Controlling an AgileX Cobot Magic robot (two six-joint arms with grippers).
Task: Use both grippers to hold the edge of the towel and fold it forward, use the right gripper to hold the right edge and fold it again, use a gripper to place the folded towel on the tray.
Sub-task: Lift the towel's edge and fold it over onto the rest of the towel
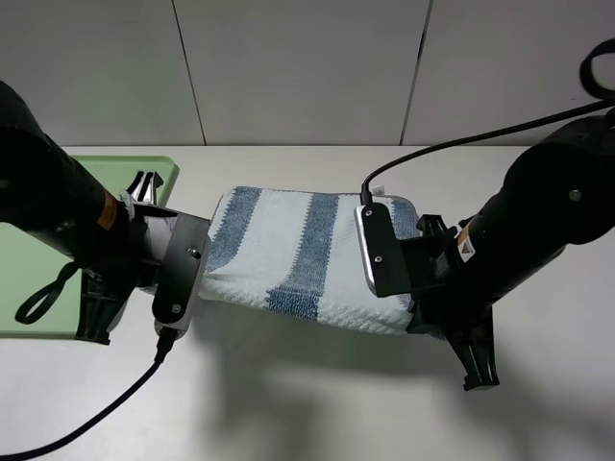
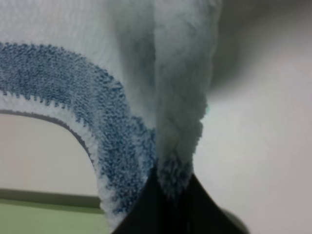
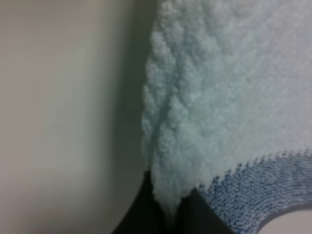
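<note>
The blue and whitish striped towel (image 1: 307, 252) hangs stretched between my two grippers, with its near edge lifted off the table and its far part resting on it. At its left end, my left gripper (image 1: 153, 279) is shut on the edge of the towel; the left wrist view shows the black jaws of the left gripper (image 2: 170, 195) pinching the bunched towel (image 2: 97, 112). My right gripper (image 1: 408, 309) is shut on the right end, and in the right wrist view the right gripper (image 3: 168, 207) clamps a fold of towel (image 3: 229, 97). The light-green tray (image 1: 29, 288) lies at the far left, partly behind the left arm.
The white table (image 1: 317, 403) runs on in front of the towel, shadowed beneath it. A black cable (image 1: 106, 413) trails from the left arm over the near left of the table. A second cable (image 1: 461, 144) arcs behind the right arm. A pale wall (image 1: 307, 67) stands behind the table.
</note>
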